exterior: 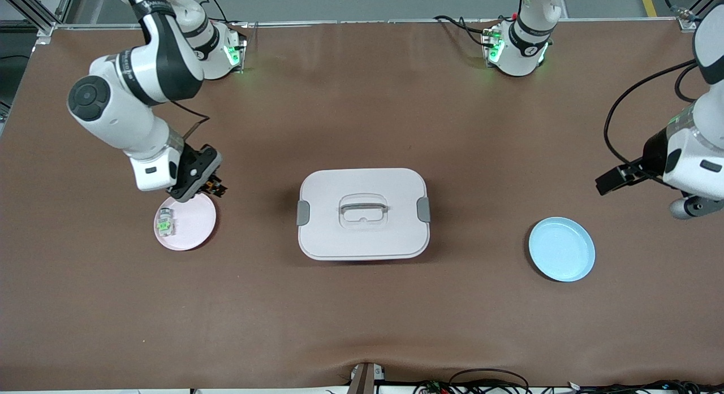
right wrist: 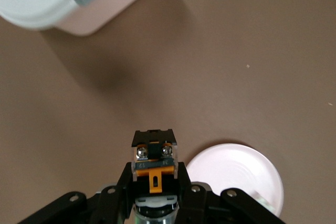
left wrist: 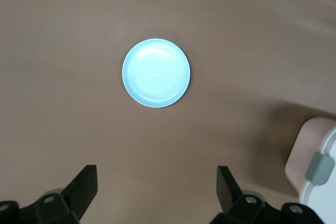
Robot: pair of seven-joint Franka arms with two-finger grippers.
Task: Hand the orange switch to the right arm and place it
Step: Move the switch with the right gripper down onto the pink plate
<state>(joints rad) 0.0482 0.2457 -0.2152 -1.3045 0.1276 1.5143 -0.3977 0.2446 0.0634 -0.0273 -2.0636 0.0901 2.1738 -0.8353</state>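
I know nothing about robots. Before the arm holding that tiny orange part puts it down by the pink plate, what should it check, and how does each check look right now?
1. Grip: the right end effector is shut on the orange switch: ok.
2. Position: the right end effector hangs over the pink plate's rim nearest the robots, not its middle: not ok.
3. Landing room: the clear part with green centre lies on that plate on the side away from the lidded box; the rest is bare: ok.
4. Other arm away: the left end effector is open, holds nothing and waits on the robots' side of the blue plate: ok.
5. Lidded box apart from the pink plate: ok.
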